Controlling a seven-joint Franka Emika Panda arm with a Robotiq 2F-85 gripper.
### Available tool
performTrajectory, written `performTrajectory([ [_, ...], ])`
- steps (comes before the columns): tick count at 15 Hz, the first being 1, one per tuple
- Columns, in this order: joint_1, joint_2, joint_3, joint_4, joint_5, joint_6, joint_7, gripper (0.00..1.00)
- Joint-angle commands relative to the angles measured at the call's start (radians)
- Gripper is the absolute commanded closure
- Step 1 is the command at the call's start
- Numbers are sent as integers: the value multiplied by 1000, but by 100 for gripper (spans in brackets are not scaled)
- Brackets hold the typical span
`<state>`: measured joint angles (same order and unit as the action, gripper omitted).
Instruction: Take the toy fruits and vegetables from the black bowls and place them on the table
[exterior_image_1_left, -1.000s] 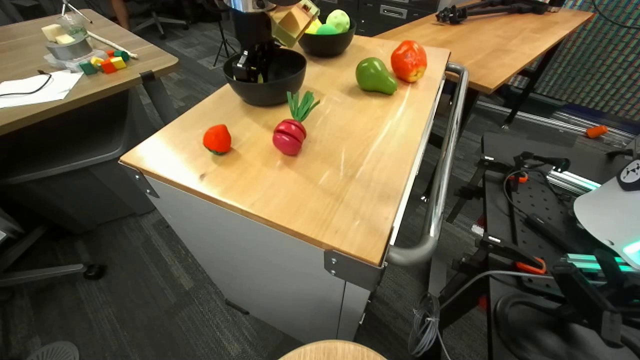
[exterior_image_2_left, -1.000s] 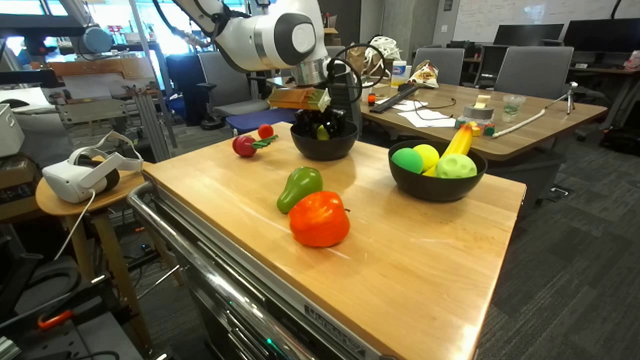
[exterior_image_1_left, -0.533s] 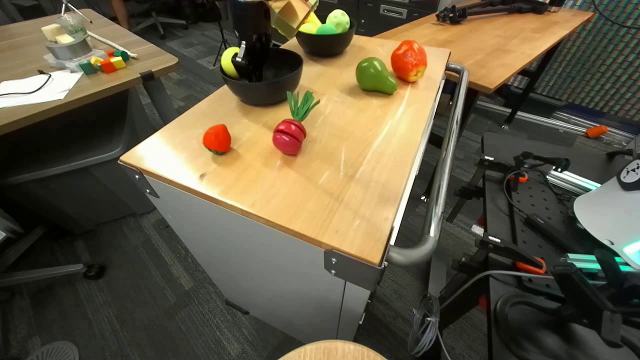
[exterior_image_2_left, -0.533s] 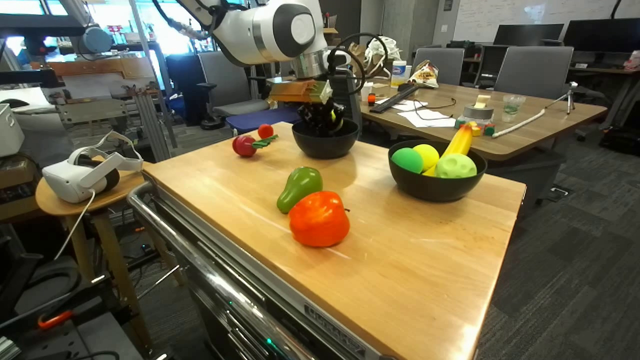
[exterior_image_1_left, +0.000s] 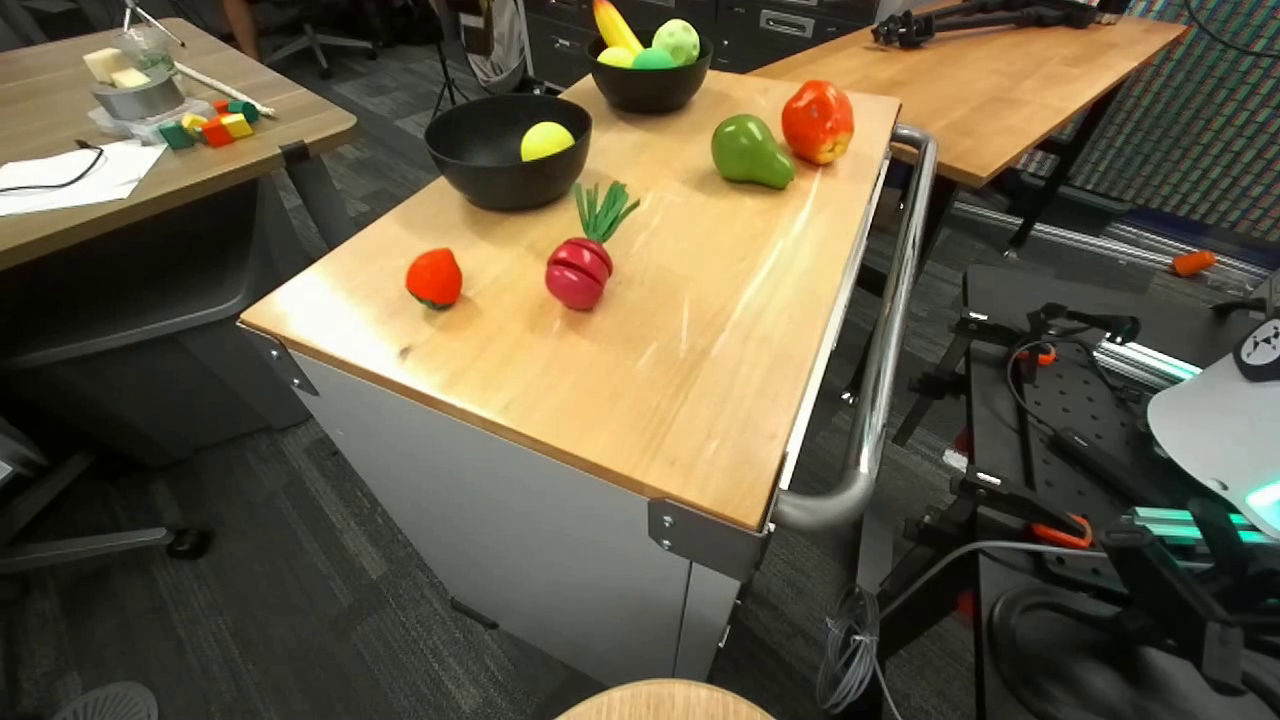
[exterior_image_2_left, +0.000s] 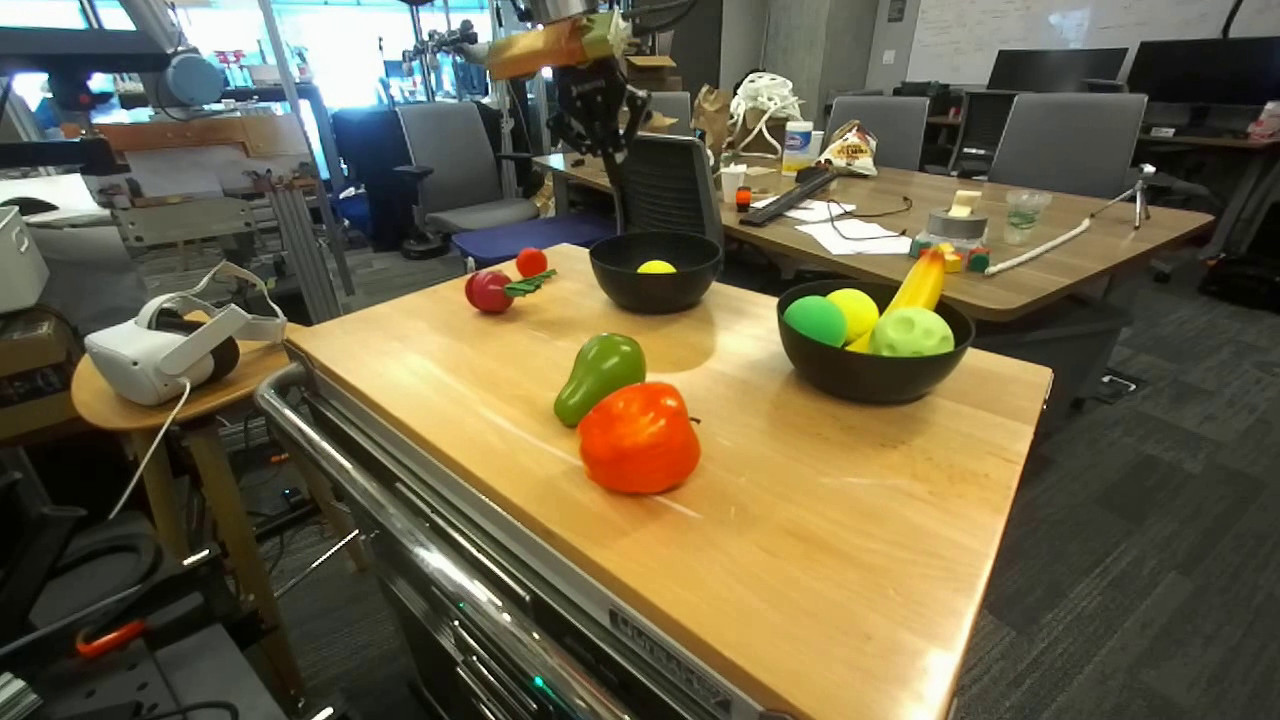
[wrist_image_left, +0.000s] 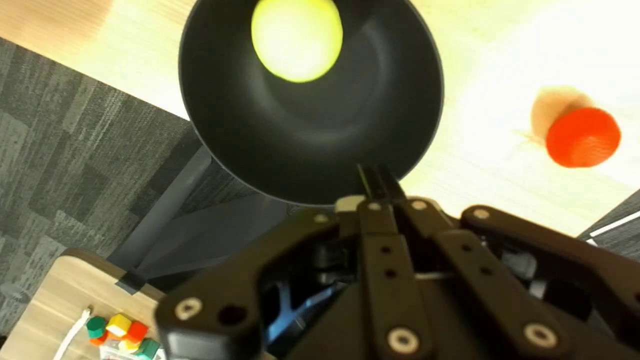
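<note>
Clearly, the gripper (wrist_image_left: 376, 176) has its two fingers pressed together. The yellow-green round fruit (wrist_image_left: 297, 40) lies inside the black bowl (wrist_image_left: 320, 165); in the wrist view it is well apart from the fingertips (wrist_image_left: 392, 189), which overlap the lower part of the bowl's rim. Both exterior views show also the second black bowl (exterior_image_2_left: 870, 378) with the yellow banana (exterior_image_2_left: 918, 285) inside, while the wrist view does not reach them.

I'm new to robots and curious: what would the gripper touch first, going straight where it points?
Most likely the inside of the black bowl below the gripper; perhaps the yellow toy in it, as depth is unclear.
</note>
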<state>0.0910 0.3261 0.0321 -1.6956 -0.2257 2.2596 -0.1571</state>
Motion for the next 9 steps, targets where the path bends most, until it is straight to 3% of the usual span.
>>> performTrajectory([
  [1, -20, -44, 19, -31, 30, -47, -55, 68],
  [9, -72, 54, 13, -24, 83, 13, -72, 6],
])
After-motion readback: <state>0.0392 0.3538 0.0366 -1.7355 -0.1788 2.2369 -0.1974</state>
